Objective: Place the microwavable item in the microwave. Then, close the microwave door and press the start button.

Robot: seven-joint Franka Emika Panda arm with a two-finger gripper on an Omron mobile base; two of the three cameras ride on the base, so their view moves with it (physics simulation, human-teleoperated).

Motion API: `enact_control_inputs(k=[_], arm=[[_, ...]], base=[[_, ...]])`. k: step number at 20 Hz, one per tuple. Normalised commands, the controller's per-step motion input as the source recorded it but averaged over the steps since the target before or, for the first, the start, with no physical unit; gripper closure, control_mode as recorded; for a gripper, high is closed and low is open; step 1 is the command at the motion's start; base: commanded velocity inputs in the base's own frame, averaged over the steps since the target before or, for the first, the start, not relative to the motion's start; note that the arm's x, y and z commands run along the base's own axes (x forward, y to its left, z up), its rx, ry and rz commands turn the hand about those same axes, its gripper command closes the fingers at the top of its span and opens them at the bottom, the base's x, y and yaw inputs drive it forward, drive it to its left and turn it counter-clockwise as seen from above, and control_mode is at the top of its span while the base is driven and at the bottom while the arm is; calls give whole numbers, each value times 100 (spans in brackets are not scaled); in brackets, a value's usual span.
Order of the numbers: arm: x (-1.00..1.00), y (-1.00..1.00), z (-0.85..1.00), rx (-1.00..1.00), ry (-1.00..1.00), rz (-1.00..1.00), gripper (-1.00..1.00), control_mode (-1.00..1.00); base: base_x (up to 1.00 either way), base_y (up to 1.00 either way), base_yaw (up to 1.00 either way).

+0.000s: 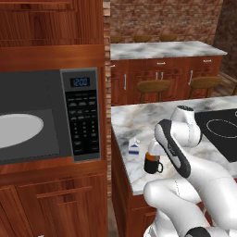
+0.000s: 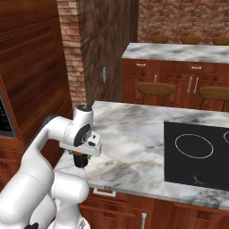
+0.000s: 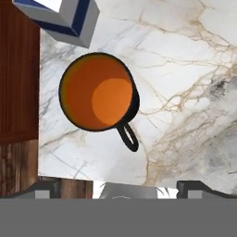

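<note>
Gripper (image 3: 118, 185) hangs wide open and empty above the mug (image 3: 98, 91) on the counter (image 3: 185, 69) (microwave (image 1: 46, 118) open, waiting), so everything remains undone.

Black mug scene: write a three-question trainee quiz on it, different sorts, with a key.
1. True or false: the hand is shut on the black mug.
2. What stands beside the mug on the marble counter? A) a white-and-blue carton B) a banana C) a plate
3. Fill in: inside the microwave lies a white round ____.

Key: 1 false, the hand hangs open above the mug, which stands upright on the counter; 2 A; 3 turntable.
</note>
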Motion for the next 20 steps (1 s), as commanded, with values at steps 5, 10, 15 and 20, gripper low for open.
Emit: enact_control_inputs(k=[5, 10, 15, 20], arm=[[-1, 23, -23, -6, -5, 6, -100, -100], [1, 1, -39, -6, -12, 4, -100, -100], [5, -2, -25, -3, -1, 0, -100, -100], [3, 0, -13, 0, 0, 3, -100, -100]], base=[[0, 0, 0], [0, 0, 0], [0, 0, 0], [0, 0, 0]])
